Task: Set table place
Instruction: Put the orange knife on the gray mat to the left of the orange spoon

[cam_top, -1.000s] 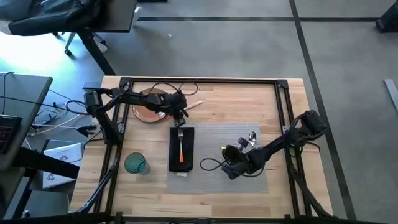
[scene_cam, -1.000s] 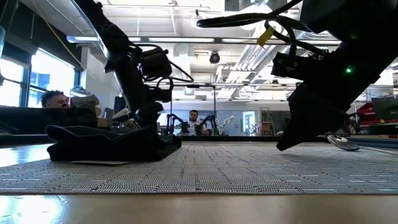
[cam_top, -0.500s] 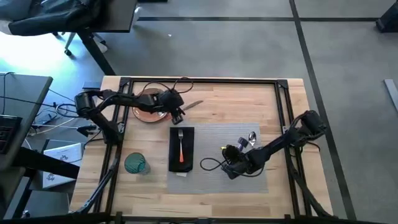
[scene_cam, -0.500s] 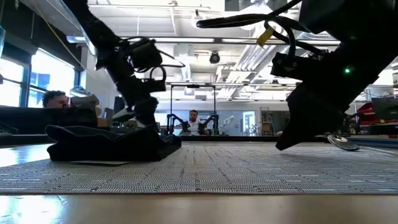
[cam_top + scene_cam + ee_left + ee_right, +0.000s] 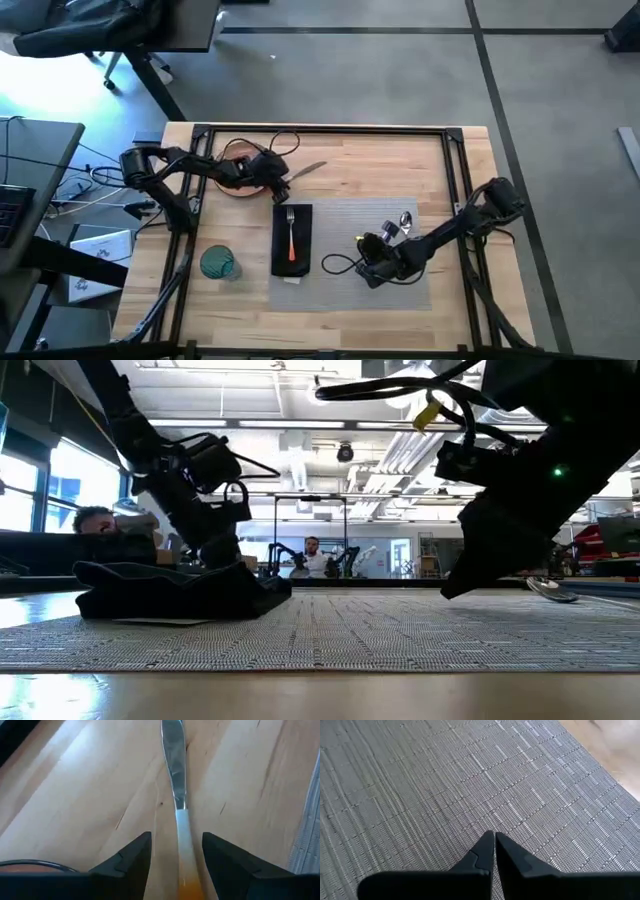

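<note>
I count one plate (image 5: 238,168), upper left of the table (image 5: 400,160), largely hidden under my left arm. One glass (image 5: 218,263) sits lower left. One fork (image 5: 291,233) lies on one napkin (image 5: 291,256) at the placemat (image 5: 350,225)'s left edge; one spoon (image 5: 403,219) is right of centre. One knife (image 5: 175,780) runs between my spread left gripper (image 5: 176,854) fingers, ungrasped. Right gripper (image 5: 494,851) is pinched closed, empty, over the mat.

On the light-wood tabletop (image 5: 340,310) a grey placemat (image 5: 345,245) carries a black napkin (image 5: 292,240) with an orange-handled fork (image 5: 291,232) on it. The right gripper (image 5: 368,270) rests low on the mat, a spoon (image 5: 403,219) just beyond. The left gripper (image 5: 276,186) hovers by the orange-brown plate (image 5: 232,178), near a knife (image 5: 306,169). A teal glass (image 5: 218,263) stands left of the napkin.
</note>
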Tool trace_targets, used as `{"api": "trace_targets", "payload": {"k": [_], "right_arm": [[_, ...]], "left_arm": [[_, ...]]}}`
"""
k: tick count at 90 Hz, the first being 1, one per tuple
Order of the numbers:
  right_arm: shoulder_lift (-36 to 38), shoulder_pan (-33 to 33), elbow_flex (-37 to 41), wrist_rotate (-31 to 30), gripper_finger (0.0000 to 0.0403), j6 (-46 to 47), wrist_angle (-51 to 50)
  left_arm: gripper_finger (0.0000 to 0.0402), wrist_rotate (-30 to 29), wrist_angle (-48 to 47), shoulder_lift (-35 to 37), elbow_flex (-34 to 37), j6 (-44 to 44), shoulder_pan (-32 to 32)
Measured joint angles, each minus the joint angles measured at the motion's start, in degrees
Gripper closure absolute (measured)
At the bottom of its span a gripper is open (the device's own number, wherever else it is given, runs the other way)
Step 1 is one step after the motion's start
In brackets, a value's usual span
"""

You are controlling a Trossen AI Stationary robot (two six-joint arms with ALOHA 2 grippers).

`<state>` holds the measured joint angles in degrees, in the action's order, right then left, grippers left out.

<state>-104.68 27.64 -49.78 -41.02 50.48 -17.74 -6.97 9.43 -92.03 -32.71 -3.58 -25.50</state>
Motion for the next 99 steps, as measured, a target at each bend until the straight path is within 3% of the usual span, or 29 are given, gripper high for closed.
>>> {"api": "trace_targets", "payload": {"k": [37,49,67,99], "right_arm": [[0.0,0.0,0.0,-0.8,0.0402,0.0,0.1],[0.0,0.0,0.0,-0.8,0.0402,0.0,0.0],[0.0,0.0,0.0,-0.8,0.0402,0.0,0.0],[0.0,0.0,0.0,-0.7,0.0402,0.0,0.0]], "left_arm": [[0.0247,2.1,5.0,-6.7,-0.8,1.5,0.0],[0.0285,2.0,5.1,-7.1,-0.7,1.6,0.1],[0.0387,2.4,5.5,-7.2,-0.4,0.0,0.2],[0.0398,-1.2,5.6,-7.2,-0.6,0.1,1.8]]}}
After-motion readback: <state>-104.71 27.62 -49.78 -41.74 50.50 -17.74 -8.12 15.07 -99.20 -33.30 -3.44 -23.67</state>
